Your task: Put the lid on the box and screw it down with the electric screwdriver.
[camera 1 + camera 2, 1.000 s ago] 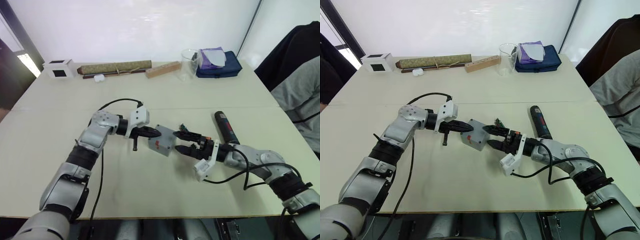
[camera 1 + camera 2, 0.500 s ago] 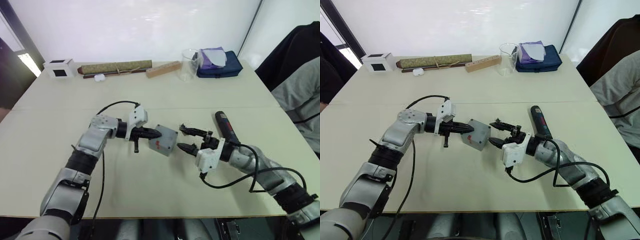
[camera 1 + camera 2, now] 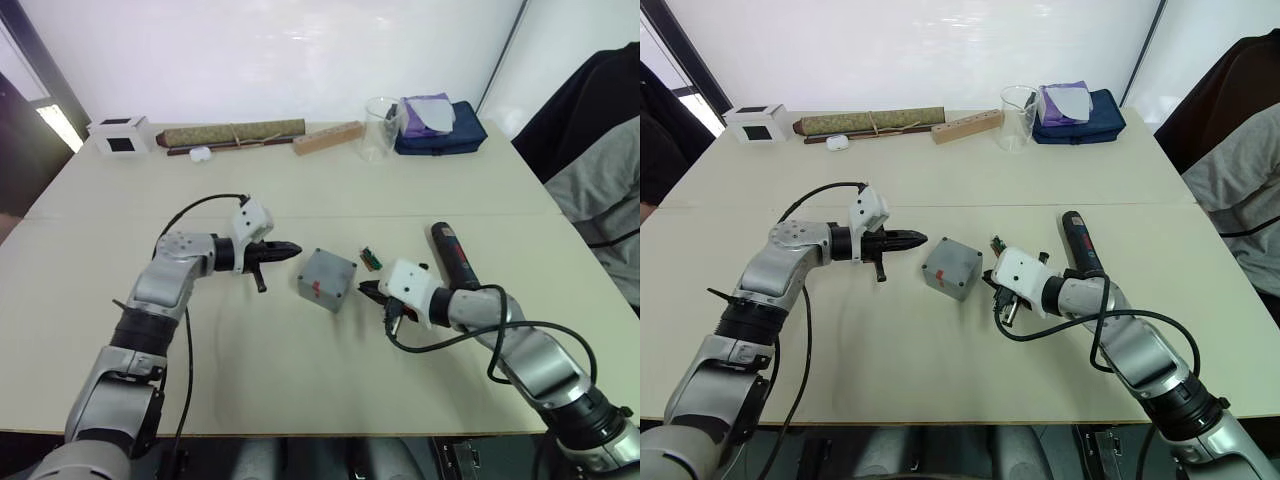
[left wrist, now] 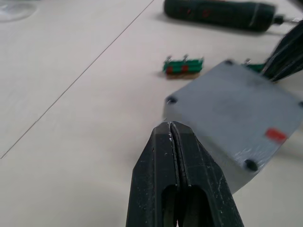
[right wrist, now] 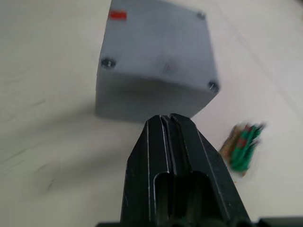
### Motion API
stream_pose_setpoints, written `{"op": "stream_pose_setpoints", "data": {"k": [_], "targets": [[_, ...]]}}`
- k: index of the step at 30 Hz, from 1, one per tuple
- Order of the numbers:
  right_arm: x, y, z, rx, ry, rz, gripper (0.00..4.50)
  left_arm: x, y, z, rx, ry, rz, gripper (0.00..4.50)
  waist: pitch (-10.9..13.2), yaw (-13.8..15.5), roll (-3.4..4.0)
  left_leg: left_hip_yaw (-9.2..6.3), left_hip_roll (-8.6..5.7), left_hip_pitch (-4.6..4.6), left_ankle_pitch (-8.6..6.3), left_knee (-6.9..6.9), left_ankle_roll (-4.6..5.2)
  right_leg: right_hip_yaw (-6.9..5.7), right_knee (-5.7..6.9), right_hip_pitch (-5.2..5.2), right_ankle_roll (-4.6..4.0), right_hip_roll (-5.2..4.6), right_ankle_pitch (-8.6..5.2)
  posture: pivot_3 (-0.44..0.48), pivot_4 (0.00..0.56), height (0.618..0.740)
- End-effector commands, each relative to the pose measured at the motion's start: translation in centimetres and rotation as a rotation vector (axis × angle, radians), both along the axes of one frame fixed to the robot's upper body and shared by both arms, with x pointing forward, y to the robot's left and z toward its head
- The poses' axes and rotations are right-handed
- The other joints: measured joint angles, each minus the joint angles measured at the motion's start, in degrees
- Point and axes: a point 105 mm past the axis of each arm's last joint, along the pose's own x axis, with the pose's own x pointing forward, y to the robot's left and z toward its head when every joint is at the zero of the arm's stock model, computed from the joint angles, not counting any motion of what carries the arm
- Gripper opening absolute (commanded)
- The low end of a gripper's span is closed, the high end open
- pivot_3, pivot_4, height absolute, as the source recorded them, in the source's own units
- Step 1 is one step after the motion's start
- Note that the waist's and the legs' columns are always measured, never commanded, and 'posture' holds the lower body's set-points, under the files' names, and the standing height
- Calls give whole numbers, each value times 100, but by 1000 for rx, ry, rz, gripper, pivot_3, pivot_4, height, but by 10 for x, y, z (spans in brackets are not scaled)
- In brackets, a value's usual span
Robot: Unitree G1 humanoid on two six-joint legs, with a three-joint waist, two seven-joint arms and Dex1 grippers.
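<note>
The grey box (image 3: 327,280) stands mid-table. Its upward face, which I take as the lid (image 4: 236,111), is flat with corner screw holes and a small red mark. My left gripper (image 3: 295,247) is shut and empty, and points at the box's left side from just short of it. On the box's right side my right gripper (image 3: 364,289) is also shut and holds nothing, with its tips near the box wall (image 5: 151,97). The black electric screwdriver (image 3: 452,255) lies on the table beyond my right wrist.
A small green circuit part (image 3: 371,260) lies between box and screwdriver. Along the far edge are a white cube (image 3: 119,136), a brown roll (image 3: 233,133), a wooden block (image 3: 327,138), a clear cup (image 3: 378,128) and a blue pouch (image 3: 440,128). A person (image 3: 600,170) sits at the right.
My right gripper has gone from open to shut and pulled back to the right of the box. My left gripper has drawn back to the left, off the box.
</note>
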Motion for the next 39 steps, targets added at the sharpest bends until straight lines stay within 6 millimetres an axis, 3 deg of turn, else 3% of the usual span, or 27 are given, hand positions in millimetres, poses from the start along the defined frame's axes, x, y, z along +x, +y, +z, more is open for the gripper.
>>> {"op": "stream_pose_setpoints", "data": {"k": [1, 9, 15, 25, 39], "targets": [[4, 12, 9, 6, -24, 0, 53, -2, -7, -8, 24, -17, -17, 0, 0, -11, 0, 1, 0, -3, 0, 0, 0, 0, 0, -4, 0, 0, 0, 0, 150, 736], [8, 24, 0, 3, 57, -28, 53, -20, -19, -27, 74, 61, -133, 0, 1, -12, 1, -1, 0, -24, 0, -1, 0, -2, 1, -23, 1, 1, 1, 0, 150, 736], [5, 42, 3, 44, 104, 31, 53, -41, -19, -24, 68, 139, -246, 0, 1, -27, 2, -3, 1, -49, 0, 0, 0, -5, 2, -47, 0, 1, 1, 0, 150, 736], [-6, 55, 4, 44, 163, 132, 53, -62, -16, -19, 81, 179, -314, 0, 2, -22, 3, -9, 0, -79, 0, 2, 0, -13, 1, -73, 0, 0, 1, 0, 150, 736], [-19, 60, 7, 39, 201, 204, 53, -61, 0, -24, 135, 179, -259, 0, 3, -26, 4, -11, 1, -80, 0, 1, 0, -15, 1, -75, 0, 0, 1, 0, 150, 736]]}}
